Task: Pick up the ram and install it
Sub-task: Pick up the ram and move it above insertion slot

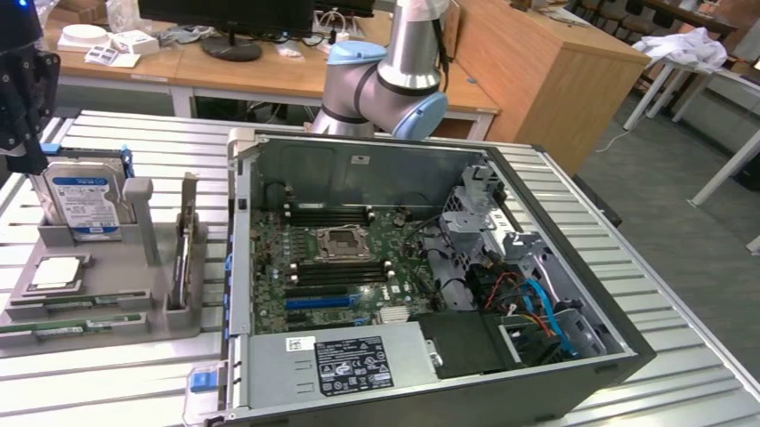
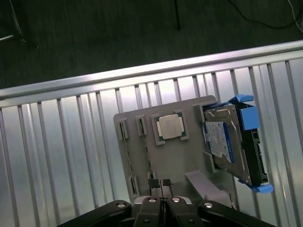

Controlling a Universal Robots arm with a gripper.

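Lying lengthwise in the near slots of the grey holder [image 1: 113, 342] [image 2: 137, 156], the ram [image 1: 60, 326] is a thin green stick at the exterior view's left, with a second green stick just behind it. Nothing touches it. Beside the sticks, further back on the holder, the processor [image 1: 57, 271] [image 2: 169, 126] sits flat in its square recess. Behind that, the hard drive [image 1: 81, 200] [image 2: 222, 142] stands on edge in its blue-trimmed bracket.

The gripper [image 1: 24, 98] [image 2: 159, 182] hangs above the holder, over the hard drive end in the exterior view and well clear of the ram. In the wrist view its jaws are pressed almost together with only a thin line between them, and nothing shows pinched there.

The holder rests on the ribbed metal worktop [image 1: 119, 391] [image 2: 61, 151]. At the exterior view's right of it lies the open case [image 1: 309, 169], with the motherboard [image 1: 356, 267] exposed inside. The arm [image 1: 392, 80] rises behind the case.
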